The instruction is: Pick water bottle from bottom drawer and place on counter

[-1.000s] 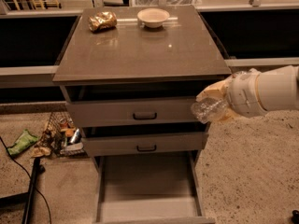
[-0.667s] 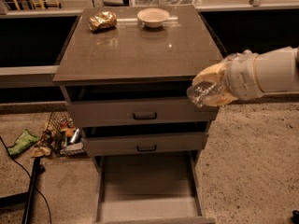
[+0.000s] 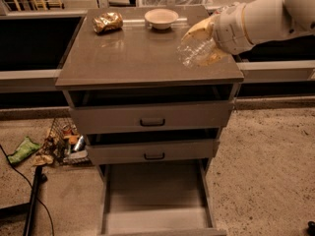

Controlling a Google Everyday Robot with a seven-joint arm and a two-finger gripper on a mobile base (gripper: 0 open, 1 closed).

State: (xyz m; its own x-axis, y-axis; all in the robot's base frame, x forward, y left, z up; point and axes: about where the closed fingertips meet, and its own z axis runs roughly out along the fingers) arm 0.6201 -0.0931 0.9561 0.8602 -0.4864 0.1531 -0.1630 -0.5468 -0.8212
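Observation:
My gripper (image 3: pixel 203 44) reaches in from the upper right and is shut on the water bottle (image 3: pixel 193 53), a small clear crinkled plastic bottle. It holds the bottle on its side well above the right part of the counter (image 3: pixel 128 53). The bottom drawer (image 3: pixel 155 200) is pulled open below; its flat floor shows nothing on it.
A crumpled gold foil packet (image 3: pixel 108 22) and a white bowl (image 3: pixel 161 18) sit at the back of the counter. Two upper drawers with dark handles (image 3: pixel 152 122) are slightly ajar. Litter (image 3: pixel 59 144) and a black cable (image 3: pixel 34 195) lie on the floor at left.
My gripper has lifted the bottle from beside the upper drawer's right end up and over the counter's right side.

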